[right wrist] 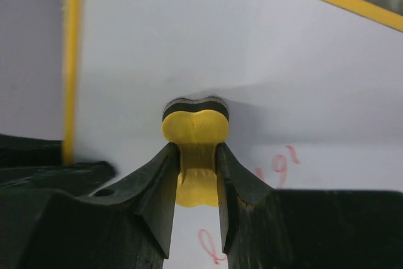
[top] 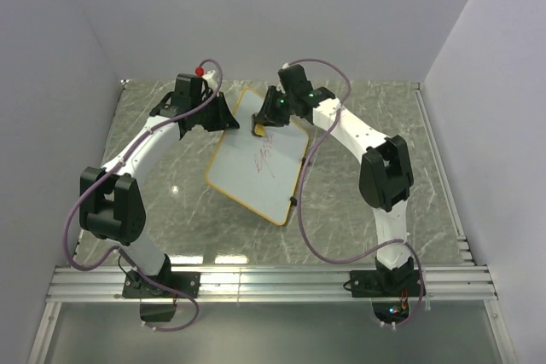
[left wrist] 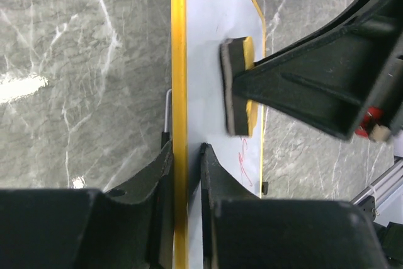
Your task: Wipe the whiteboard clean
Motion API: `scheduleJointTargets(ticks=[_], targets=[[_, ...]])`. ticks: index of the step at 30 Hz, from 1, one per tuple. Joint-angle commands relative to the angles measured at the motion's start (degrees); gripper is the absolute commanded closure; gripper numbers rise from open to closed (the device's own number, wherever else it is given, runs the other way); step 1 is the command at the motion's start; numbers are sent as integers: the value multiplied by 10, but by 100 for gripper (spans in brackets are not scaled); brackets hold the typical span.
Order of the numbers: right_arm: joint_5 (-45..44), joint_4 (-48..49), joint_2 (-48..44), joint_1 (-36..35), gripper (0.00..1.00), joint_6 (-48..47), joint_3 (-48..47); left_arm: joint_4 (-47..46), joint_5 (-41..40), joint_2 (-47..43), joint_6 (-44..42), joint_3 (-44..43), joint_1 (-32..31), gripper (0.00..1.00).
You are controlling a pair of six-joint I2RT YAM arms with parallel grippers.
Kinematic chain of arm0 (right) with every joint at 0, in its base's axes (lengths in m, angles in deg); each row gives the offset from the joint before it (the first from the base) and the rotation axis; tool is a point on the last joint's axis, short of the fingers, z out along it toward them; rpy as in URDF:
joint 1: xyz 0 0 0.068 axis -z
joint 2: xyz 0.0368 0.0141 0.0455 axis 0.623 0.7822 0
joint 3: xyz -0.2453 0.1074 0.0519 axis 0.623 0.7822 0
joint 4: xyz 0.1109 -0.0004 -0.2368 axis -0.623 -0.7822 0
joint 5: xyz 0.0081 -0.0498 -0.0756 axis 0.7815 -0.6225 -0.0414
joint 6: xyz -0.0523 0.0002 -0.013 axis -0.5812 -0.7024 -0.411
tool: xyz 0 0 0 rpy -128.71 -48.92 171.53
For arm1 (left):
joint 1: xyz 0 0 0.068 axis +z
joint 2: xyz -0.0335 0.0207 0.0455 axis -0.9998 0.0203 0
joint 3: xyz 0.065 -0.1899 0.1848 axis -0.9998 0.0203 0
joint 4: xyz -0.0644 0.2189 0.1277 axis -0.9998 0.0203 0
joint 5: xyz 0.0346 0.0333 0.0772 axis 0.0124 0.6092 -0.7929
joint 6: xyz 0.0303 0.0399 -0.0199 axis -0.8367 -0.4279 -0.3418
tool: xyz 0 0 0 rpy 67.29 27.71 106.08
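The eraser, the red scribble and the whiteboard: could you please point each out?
eraser (right wrist: 195,128), right wrist view, on its yellow upper lobe.
red scribble (top: 264,158), top external view, on its middle strokes.
whiteboard (left wrist: 179,61), left wrist view, on its yellow frame edge.

The worktop looked like glossy grey veined marble, with ribbed bare metal rails along its near edge. The whiteboard was smooth and white; the eraser had a dark felt-like pad
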Motion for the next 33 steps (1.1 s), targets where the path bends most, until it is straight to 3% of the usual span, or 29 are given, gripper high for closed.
scheduleJointTargets(ticks=[1,8,11,16,24,33], targets=[[-42,-18,4,25,100,8,68,91,-6,30,-52,14,-49,100],[-93,-66,-5,37,100,5,150,97,-12,29,-58,13,-55,100],[-93,-54,-23,38,100,11,227,103,-13,33,-63,8,-57,100],[-78,-31,-48,37,100,24,260,106,-13,40,-70,4,-59,100],[-46,-48,-54,-4,100,32,121,105,-20,48,-70,1,-71,100],[-34,-103,28,-46,100,46,-94,108,-34,40,-66,8,-82,100]])
